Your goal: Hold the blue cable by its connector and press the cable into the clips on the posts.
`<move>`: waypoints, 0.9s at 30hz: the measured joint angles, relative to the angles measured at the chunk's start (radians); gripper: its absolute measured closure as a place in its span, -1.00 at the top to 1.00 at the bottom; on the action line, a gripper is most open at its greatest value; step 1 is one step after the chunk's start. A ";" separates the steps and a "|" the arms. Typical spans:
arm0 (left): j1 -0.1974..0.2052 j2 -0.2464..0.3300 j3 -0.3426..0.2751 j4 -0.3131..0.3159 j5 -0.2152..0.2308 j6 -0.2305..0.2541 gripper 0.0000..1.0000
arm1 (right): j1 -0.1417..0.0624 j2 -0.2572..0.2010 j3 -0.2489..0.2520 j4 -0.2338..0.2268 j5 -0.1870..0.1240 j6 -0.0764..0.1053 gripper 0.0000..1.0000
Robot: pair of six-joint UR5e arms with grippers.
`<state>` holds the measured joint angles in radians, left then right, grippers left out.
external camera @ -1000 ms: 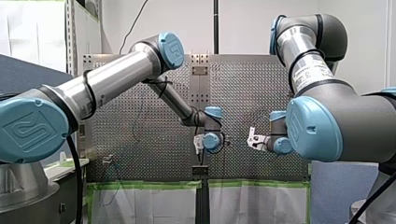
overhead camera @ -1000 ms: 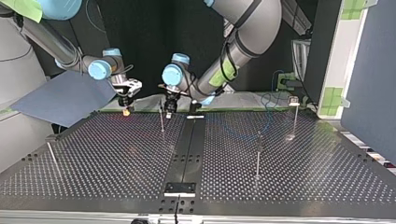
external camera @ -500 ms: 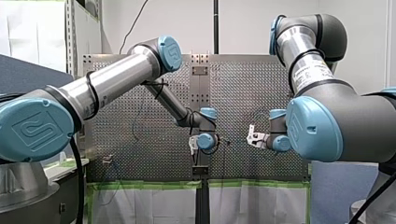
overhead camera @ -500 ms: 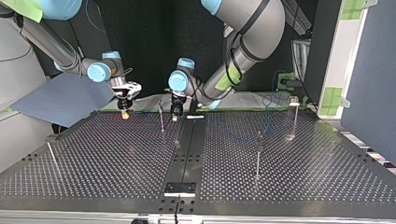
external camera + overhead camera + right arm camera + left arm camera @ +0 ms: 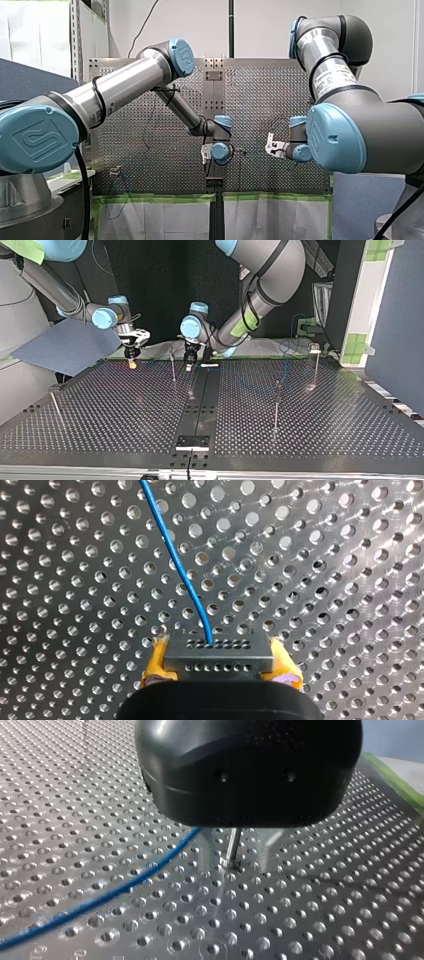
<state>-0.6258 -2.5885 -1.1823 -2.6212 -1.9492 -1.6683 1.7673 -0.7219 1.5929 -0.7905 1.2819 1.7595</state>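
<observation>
Right wrist view, right gripper (image 5: 220, 661), yellow pads (image 5: 156, 664) clamped on boxy dark connector (image 5: 218, 652), thin blue cable (image 5: 176, 562), perforated metal table (image 5: 325, 580).

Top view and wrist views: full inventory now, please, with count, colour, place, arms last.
perforated table: 1, grey metal, under everything
posts: at least 4, thin metal, spread over the table
blue cable: 1, blue, runs from the connector over the table
connector: 1, dark grey, between right gripper's yellow pads
panel: 1, blue-grey, top view's left, beside the table
green tape: 1 strip, table's edge on the arms' side
right gripper: 1, yellow pads, shut on connector
left gripper: 1, black, beside a post near the table's middle
</observation>
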 joint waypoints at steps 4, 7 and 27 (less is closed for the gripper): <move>-0.003 0.000 0.000 -0.004 -0.032 0.030 0.29 | 0.000 0.000 -0.001 0.000 0.000 0.000 -1.00; -0.006 0.000 0.000 -0.009 -0.054 0.048 0.37 | 0.000 0.000 -0.001 0.000 -0.001 0.000 -1.00; -0.023 0.002 0.000 -0.149 -0.022 0.066 1.00 | -0.002 0.001 -0.001 0.003 -0.001 0.007 -1.00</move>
<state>-0.6487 -2.5868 -1.1823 -2.7699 -1.9708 -1.6020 1.7656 -0.7207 1.5919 -0.7871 1.2810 1.7662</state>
